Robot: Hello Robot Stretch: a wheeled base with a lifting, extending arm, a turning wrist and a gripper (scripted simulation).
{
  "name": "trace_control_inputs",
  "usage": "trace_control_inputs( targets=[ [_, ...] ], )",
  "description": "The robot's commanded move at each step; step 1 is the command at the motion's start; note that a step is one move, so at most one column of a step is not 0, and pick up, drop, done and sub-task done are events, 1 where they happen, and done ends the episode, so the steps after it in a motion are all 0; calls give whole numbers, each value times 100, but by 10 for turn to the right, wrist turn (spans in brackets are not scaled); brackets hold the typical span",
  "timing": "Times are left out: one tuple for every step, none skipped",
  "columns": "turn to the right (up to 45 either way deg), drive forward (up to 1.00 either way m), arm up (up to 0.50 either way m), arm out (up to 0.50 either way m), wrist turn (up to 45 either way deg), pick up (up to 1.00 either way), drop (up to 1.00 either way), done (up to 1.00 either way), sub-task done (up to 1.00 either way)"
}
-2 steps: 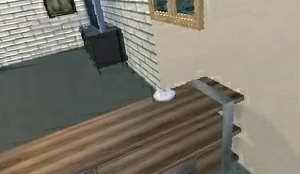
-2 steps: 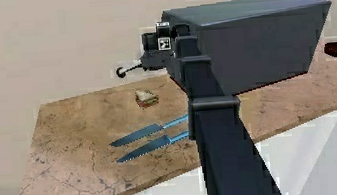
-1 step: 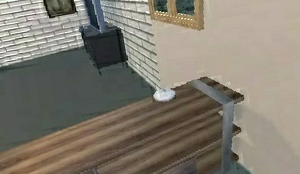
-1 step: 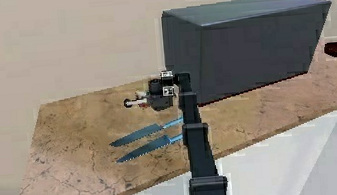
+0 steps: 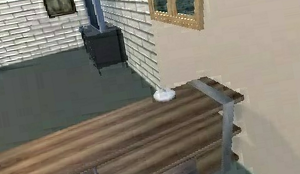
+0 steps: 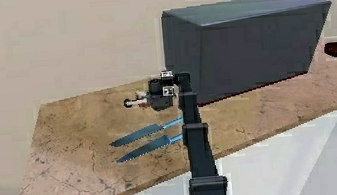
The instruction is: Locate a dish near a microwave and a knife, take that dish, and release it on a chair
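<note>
Marbled counter (image 6: 70,143): a pale blob (image 6: 130,102) sits at the gripper (image 6: 140,100) tip, on the side away from the microwave (image 6: 248,44); held or not, I cannot tell.

Dark square arm (image 6: 199,153), two black-marked white squares (image 6: 167,82), dark thin-fingered gripper (image 6: 135,101)

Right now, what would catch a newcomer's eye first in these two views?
In the arm side view, a big dark grey microwave sits on the stone countertop, with two blue knives lying left of the arm. In the forward view, a small white thing sits at the far edge of a long wooden table.
</note>
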Motion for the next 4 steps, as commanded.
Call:
trace_control_inputs(
  targets=[
    [0, 0, 10, 0, 0, 0, 0, 0, 0],
    [0, 0, 4, 0, 0, 0, 0, 0, 0],
    [0, 0, 0, 0, -450, 0, 0, 0, 0],
    [0, 0, 0, 0, -450, 0, 0, 0, 0]
  ],
)
